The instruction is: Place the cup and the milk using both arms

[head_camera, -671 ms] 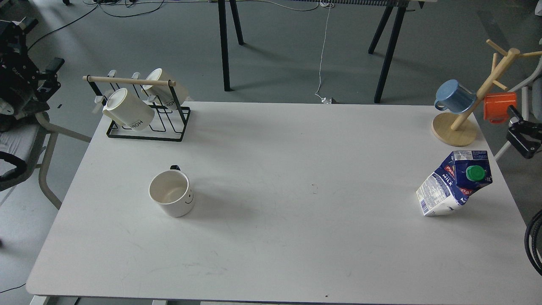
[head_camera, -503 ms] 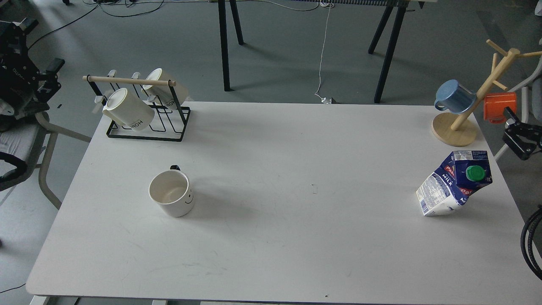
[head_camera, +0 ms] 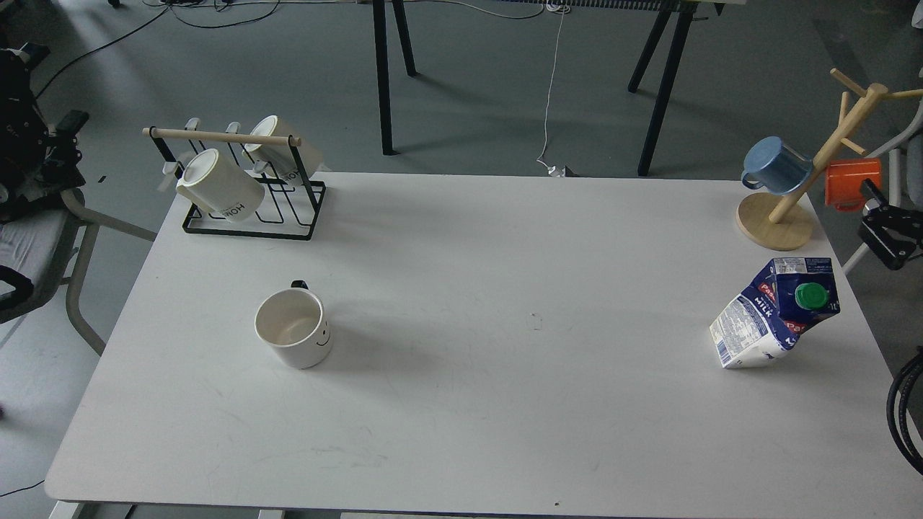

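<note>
The cup (head_camera: pixel 294 337), a white mug with a small black smiley face and a black handle, stands upright and empty on the left part of the white table (head_camera: pixel 461 404). The milk (head_camera: pixel 777 312), a blue-and-white carton with a green cap, stands near the table's right edge. My left gripper (head_camera: pixel 63 133) is a dark shape off the table at the far left edge of the view, far from the cup. My right gripper (head_camera: pixel 885 232) is dark and off the table's right edge, behind the milk. Neither holds anything that I can see, and their fingers cannot be told apart.
A black wire rack (head_camera: pixel 245 209) with two cream lettered mugs (head_camera: pixel 220 189) stands at the back left corner. A wooden mug tree (head_camera: pixel 779 216) with a blue mug (head_camera: pixel 775 166) and an orange mug (head_camera: pixel 851 182) stands at the back right corner. A grey chair (head_camera: pixel 43 238) is left of the table.
</note>
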Robot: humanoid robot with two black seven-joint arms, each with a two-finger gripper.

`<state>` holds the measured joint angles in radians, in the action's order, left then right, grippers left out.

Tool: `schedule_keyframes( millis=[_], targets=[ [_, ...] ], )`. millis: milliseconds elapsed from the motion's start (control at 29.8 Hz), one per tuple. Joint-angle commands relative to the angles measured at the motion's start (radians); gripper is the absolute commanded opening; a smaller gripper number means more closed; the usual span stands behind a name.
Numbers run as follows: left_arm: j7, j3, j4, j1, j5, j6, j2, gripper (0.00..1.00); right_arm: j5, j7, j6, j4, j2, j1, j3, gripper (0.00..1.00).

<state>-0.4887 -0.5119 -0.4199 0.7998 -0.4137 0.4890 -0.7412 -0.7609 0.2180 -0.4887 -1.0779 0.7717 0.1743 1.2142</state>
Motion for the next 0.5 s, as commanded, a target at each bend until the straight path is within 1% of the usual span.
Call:
schedule_keyframes(
  millis=[0,101,235,335,402,470],
  targets=[
    [0.0,0.003,-0.016,0.054,-0.16,0.0,-0.01,1.0,0.0,0.0,0.0,0.001,0.0,-0.006,0.001,0.98],
    [0.0,0.003,-0.103,0.108,-0.4,0.0,-0.055,1.0,0.002,0.0,0.0,0.007,0.0,-0.007,-0.001,0.98],
    [0.0,0.007,-0.328,0.105,-0.774,0.0,-0.113,1.0,0.002,0.0,0.0,0.019,-0.003,-0.007,-0.001,0.98],
    [0.0,0.012,-0.509,0.067,-1.006,0.0,-0.179,1.0,0.002,0.0,0.0,0.032,-0.003,-0.009,0.001,0.98],
    [0.0,0.015,-0.574,0.027,-1.114,0.0,-0.202,1.0,0.002,0.001,0.0,0.039,-0.003,-0.009,-0.001,0.98],
    [0.0,0.016,-0.599,-0.005,-1.213,-0.051,-0.207,1.0,0.002,0.001,0.0,0.046,-0.003,-0.01,-0.001,0.98]
  ],
)
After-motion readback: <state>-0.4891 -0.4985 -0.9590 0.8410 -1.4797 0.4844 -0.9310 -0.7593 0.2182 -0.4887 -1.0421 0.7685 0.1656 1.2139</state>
